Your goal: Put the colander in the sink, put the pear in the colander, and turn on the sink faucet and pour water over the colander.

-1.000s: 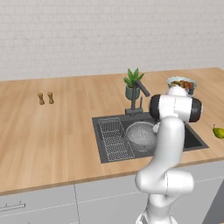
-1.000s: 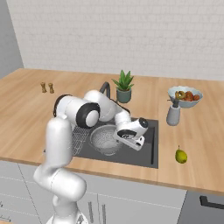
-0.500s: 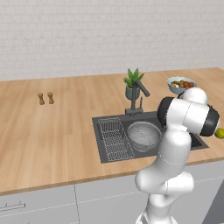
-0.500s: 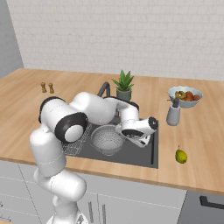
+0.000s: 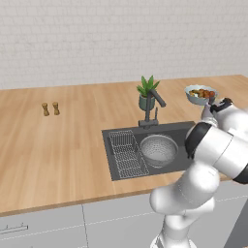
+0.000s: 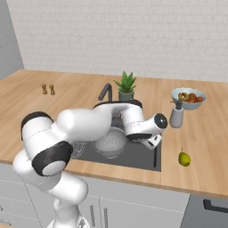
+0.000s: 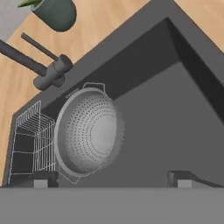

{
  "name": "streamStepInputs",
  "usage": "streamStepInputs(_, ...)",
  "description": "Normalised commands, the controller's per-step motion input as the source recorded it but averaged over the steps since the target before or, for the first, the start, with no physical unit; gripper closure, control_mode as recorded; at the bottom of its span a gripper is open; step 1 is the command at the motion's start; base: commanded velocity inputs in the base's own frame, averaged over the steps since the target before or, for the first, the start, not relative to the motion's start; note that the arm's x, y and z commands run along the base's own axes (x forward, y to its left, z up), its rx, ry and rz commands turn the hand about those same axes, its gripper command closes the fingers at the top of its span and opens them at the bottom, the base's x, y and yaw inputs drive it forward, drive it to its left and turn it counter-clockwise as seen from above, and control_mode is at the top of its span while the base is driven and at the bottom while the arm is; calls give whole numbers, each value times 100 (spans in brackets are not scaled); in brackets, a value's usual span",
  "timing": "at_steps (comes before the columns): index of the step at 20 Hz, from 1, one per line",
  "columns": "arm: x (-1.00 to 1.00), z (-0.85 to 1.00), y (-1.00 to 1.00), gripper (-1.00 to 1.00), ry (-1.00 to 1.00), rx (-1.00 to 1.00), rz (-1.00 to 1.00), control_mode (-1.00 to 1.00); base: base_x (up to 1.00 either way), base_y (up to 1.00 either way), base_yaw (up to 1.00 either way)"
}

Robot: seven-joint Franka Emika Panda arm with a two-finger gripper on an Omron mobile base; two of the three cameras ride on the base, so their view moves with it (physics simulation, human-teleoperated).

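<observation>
The silvery mesh colander sits upright in the dark sink, beside the wire rack. My gripper hangs over the right part of the basin, apart from the colander, open with nothing between its fingertips. The yellow-green pear lies on the counter right of the sink. Behind the basin stands the dark faucet, with no water running.
A potted plant stands behind the faucet. The fruit bowl and a grey soap dispenser are at the back right. Two small shakers stand far left.
The arm has swung to the right and the hand has moved from beside the colander toward the sink's right side. The colander stays where it was.
</observation>
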Motion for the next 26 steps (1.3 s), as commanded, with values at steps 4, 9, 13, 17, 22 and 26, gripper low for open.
streamStepInputs(4, 11, 10, -38, -100, 38, -10, -38, -100, 0, 0, 0)
streamStepInputs(9, 29, 23, -70, -100, 46, -6, -32, -100, 0, 0, 0)
streamStepInputs(13, 2, 13, -100, -100, 42, -1, -20, -100, 0, 0, 0)
streamStepInputs(17, -6, 2, -100, -100, 25, 0, -5, -100, 0, 0, 0)
streamStepInputs(22, -25, 0, -99, -100, 16, 1, 0, -100, 0, 0, 0)
streamStepInputs(26, -34, -5, -86, -100, 1, 9, 0, -100, 0, 0, 0)
